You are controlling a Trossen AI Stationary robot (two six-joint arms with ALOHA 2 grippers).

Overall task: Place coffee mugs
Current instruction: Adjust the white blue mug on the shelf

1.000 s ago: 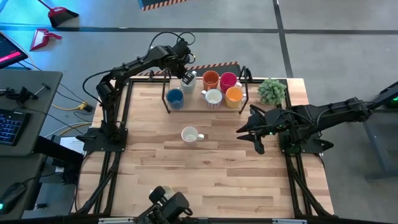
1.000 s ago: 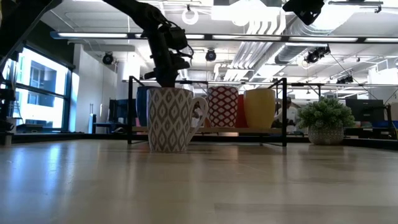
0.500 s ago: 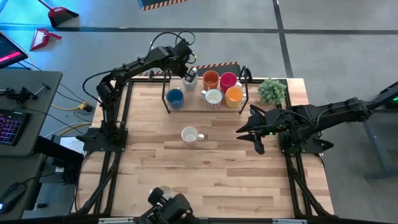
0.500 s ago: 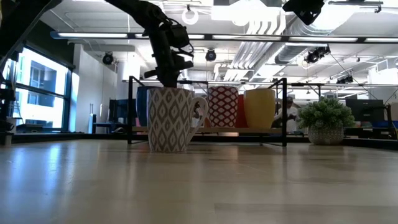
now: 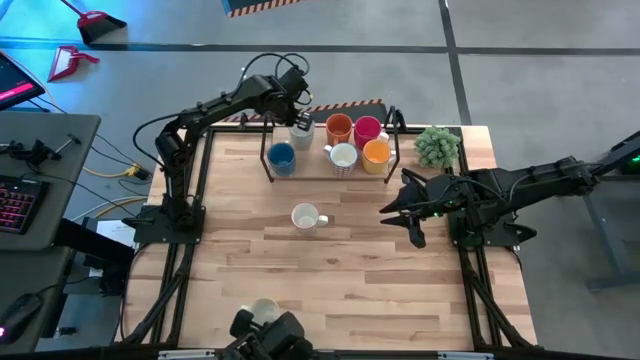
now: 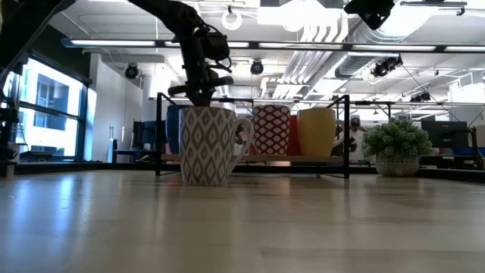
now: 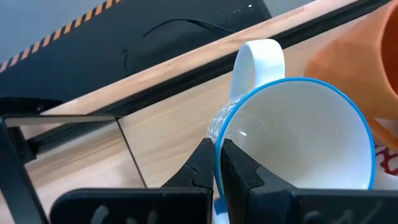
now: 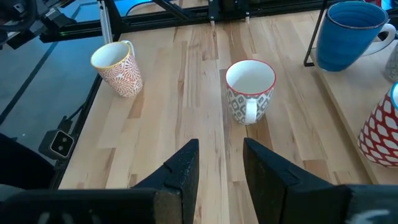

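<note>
My left gripper reaches over the far left end of a black wire rack and is shut on a white mug with a blue rim. On the rack stand a blue mug, an orange mug, a magenta mug, a white patterned mug and a yellow-orange mug. A grey-patterned white mug stands upright on the table in front of the rack. My right gripper hovers open to that mug's right, touching nothing. My left gripper pinches the blue-rimmed mug's rim about a quarter turn round from the handle, with one finger inside the cup and one finger outside. The fingers come from above. Whether the mug's base rests on the rack cannot be told.
A small green potted plant stands at the rack's right end. Another cream patterned mug stands near the table's near edge. Bare wood lies between the rack and the near edge.
My left gripper, still shut on the blue-rimmed mug, has shifted a little toward the table's left with it and turned slightly. The right arm has kept still.
</note>
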